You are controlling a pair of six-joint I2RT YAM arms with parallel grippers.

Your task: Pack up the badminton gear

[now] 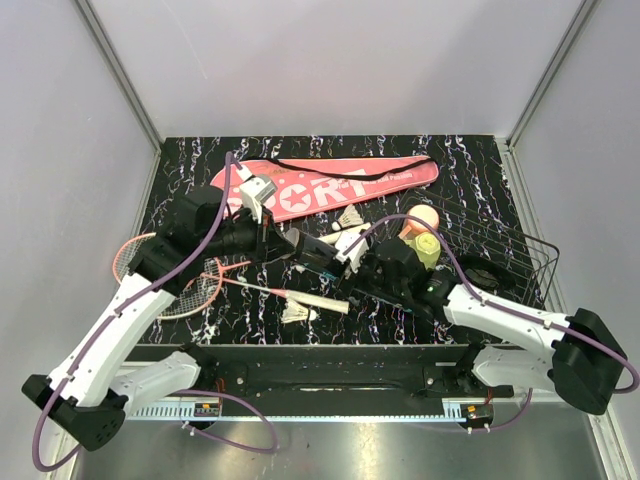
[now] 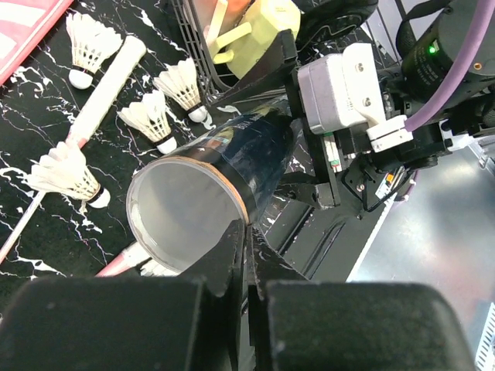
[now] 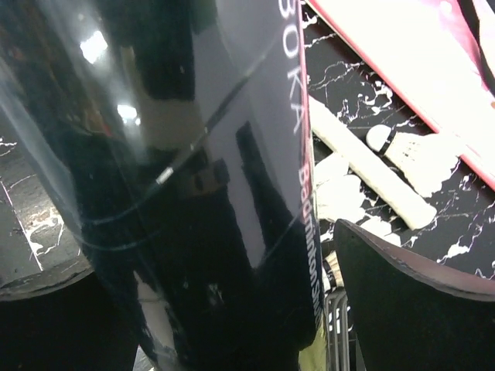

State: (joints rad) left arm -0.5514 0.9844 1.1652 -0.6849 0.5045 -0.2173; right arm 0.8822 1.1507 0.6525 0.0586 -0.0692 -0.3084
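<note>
Your black tube (image 2: 255,154) is up off the bench (image 1: 470,180), around the middle and a bit toward the near edge, slung between both arms. Your right hand (image 3: 232,309) is open around it, 1 finger on each side of the glossy body. Your left hand (image 2: 247,236) is at the open end, fingers pressed almost together on the rim, so it looks like it's pinching the tube's wall.

Writing on the tube: "BOKA" in pale letters, then "Badminton S…" running along it, with the rest cut off.

The pink cover (image 1: 330,185) lies along the far edge; only "ORT" next to a star is readable, since your left arm hides the start. 4 shuttlecocks (image 2: 89,42) sit loose around a white handle (image 2: 104,89) just beyond the tube. The racquets (image 1: 165,270) have their heads near the left edge. The yellow-green cup (image 1: 425,235) is at the left end of the wire basket (image 1: 510,260), over by the right edge.
</note>
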